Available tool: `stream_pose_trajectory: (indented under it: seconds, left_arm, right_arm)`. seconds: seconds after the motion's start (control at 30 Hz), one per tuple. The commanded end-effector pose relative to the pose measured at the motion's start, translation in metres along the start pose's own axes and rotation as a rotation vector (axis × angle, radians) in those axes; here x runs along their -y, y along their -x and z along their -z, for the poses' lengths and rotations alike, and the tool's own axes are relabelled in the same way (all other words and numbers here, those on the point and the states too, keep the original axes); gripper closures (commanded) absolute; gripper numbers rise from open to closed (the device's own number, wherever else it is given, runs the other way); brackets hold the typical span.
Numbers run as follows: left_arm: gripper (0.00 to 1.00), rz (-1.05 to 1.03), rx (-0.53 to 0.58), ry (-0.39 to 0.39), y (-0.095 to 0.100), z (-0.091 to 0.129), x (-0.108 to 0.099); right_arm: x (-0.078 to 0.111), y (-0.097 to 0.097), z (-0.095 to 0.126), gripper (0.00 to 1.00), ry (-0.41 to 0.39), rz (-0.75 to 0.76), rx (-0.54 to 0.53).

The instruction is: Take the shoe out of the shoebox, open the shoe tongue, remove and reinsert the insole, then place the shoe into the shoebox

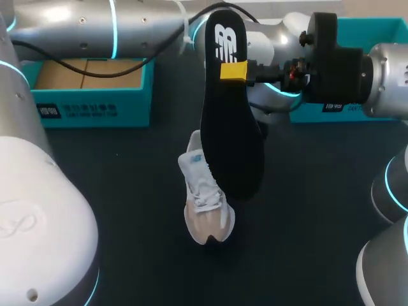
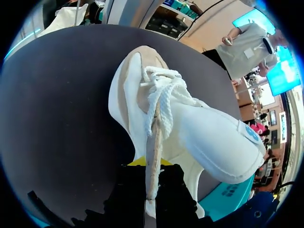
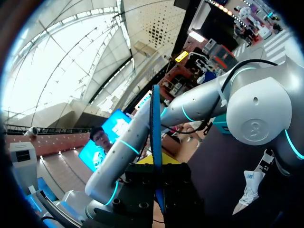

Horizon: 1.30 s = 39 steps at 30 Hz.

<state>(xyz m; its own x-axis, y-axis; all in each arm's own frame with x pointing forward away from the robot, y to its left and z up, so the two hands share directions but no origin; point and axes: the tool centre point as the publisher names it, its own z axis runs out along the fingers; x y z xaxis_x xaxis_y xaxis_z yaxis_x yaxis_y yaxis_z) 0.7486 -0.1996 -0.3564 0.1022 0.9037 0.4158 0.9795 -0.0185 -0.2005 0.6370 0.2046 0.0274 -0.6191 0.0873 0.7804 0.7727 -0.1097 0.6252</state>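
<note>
Far left on the dark grey tabletop (image 1: 127, 191): open teal cardboard shoebox (image 1: 95, 108), brown inside, with a thin black cable (image 1: 83, 69) hanging above it.

Above it, silver left arm (image 1: 95, 25), entering from the far left corner and stretching along the far side past the middle.

Just left of centre: white-and-beige lace-up sneaker (image 1: 205, 194), well apart from the shoebox, toe pointing near, heel end hidden behind the insole. Contact with the tabletop: not discernible.

Seen from the left wrist: left gripper (image 2: 151, 178) clamped on a thin beige edge at the side of the sneaker's opening, one black finger on either side and a yellow tip (image 2: 135, 161) just showing. White laces (image 2: 164, 95) bunched ahead of the gripper. Padded white tongue (image 2: 223, 147) with a small blue label, leaning out to one side.

At centre: long black foam insole (image 1: 231, 134) with a white logo near its far end, hanging upright in the air and overlapping the sneaker's far end.

Right of that: right gripper (image 1: 234, 70) pinching the insole near the logo, yellow fingertip flat against its face. From the right wrist, insole (image 3: 156, 133) edge-on between the closed-in fingers of the right gripper (image 3: 156, 164), and sneaker (image 3: 249, 190) small on the table beyond.

Far right: silver right arm (image 1: 389, 70), and behind it a second teal box (image 1: 376, 29), mostly hidden.
</note>
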Motion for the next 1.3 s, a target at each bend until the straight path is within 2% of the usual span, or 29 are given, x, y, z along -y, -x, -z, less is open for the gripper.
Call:
stream_pose_trajectory:
  seconds: [0.03,0.23,0.27,0.3,0.37,0.4,0.43,0.47,0.7,0.87,1.13,1.27,1.3]
  left_arm:
    - [1.0,-0.016,-0.021,-0.01,0.009,-0.006,-0.002]
    - [1.0,-0.016,-0.028,-0.015,0.013,-0.012,-0.002]
    - [0.97,-0.017,-0.028,-0.015,0.013,-0.013,-0.002]
    - [0.73,-0.016,-0.024,-0.015,0.013,-0.013,-0.002]
    - [0.4,-0.015,-0.004,-0.017,0.013,-0.013,-0.002]
    - [0.18,-0.02,0.025,-0.037,0.013,-0.01,-0.002]
    - [0.07,-0.023,0.035,-0.049,0.012,-0.009,-0.003]
    - [0.0,-0.016,0.071,-0.052,0.012,-0.006,-0.004]
    - [0.0,0.01,0.22,-0.115,0.014,0.018,-0.009]
    - [0.0,0.019,0.324,-0.127,0.014,0.038,-0.01]
    - [0.0,0.03,0.495,-0.123,0.008,0.074,-0.012]
    - [0.0,0.059,0.595,-0.131,-0.002,0.091,-0.017]
    - [0.0,0.06,0.632,-0.135,-0.005,0.096,-0.018]
  right_arm:
    - [0.0,-0.001,-0.004,1.0,0.0,-0.002,0.005]
    - [0.0,-0.001,-0.004,1.0,0.0,-0.002,0.005]
    - [0.0,-0.001,-0.004,1.0,0.0,-0.002,0.005]
    - [0.0,-0.001,-0.004,1.0,0.0,-0.002,0.005]
    - [0.0,-0.001,-0.004,1.0,0.0,-0.002,0.005]
    - [0.0,-0.001,-0.004,1.0,0.0,-0.002,0.005]
    - [0.0,-0.001,-0.004,1.0,0.0,-0.002,0.005]
    - [0.0,-0.001,-0.004,1.0,0.0,-0.002,0.005]
    - [0.0,-0.001,-0.004,1.0,0.0,-0.002,0.005]
    - [0.0,-0.001,-0.004,1.0,0.0,-0.002,0.005]
    - [-0.005,-0.001,0.025,1.0,0.001,-0.086,0.059]
    - [-0.012,0.001,0.043,1.0,0.075,-0.122,0.11]
    - [-0.015,0.002,0.046,1.0,0.069,-0.115,0.11]
